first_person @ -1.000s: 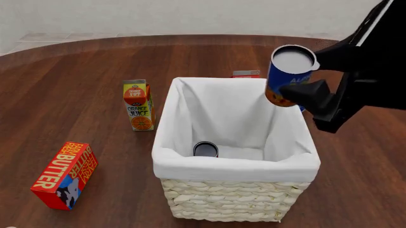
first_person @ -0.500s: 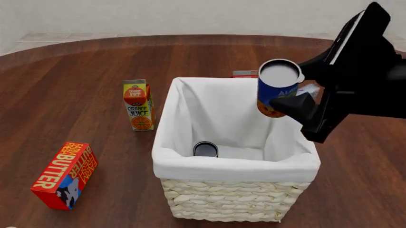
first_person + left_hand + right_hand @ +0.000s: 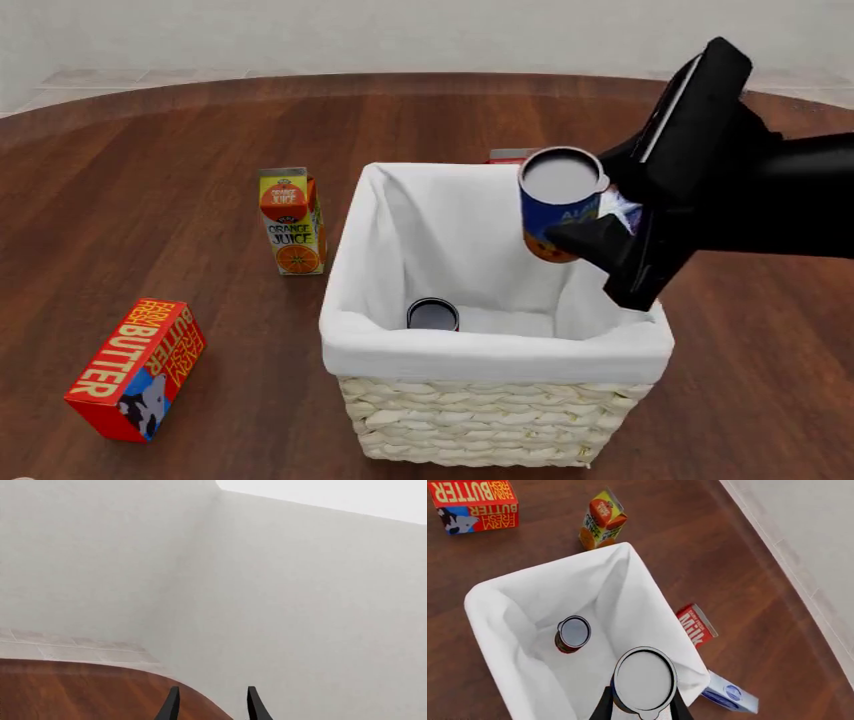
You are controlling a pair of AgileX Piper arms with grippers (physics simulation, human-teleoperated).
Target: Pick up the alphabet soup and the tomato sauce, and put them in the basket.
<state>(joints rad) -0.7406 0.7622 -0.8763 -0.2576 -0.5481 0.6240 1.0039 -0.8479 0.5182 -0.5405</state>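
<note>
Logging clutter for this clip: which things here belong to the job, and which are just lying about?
Job:
- blue-labelled silver-topped alphabet soup can, held by right gripper over the basket
- small red tomato sauce can, inside the basket
- pale wicker basket with white liner

Lying about:
- orange juice carton
- red butter box
- red milk carton
- blue-and-white box

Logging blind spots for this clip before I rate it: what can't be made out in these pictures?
- Left gripper: left wrist view cuts it at the frame edge; only two fingertips show. Absent from the front view.
- Tomato sauce label: only its top and part of its dark side show deep in the basket.
- Alphabet soup: partly hidden behind a right gripper finger.
- Milk carton: front view shows only a red sliver behind the basket.
</note>
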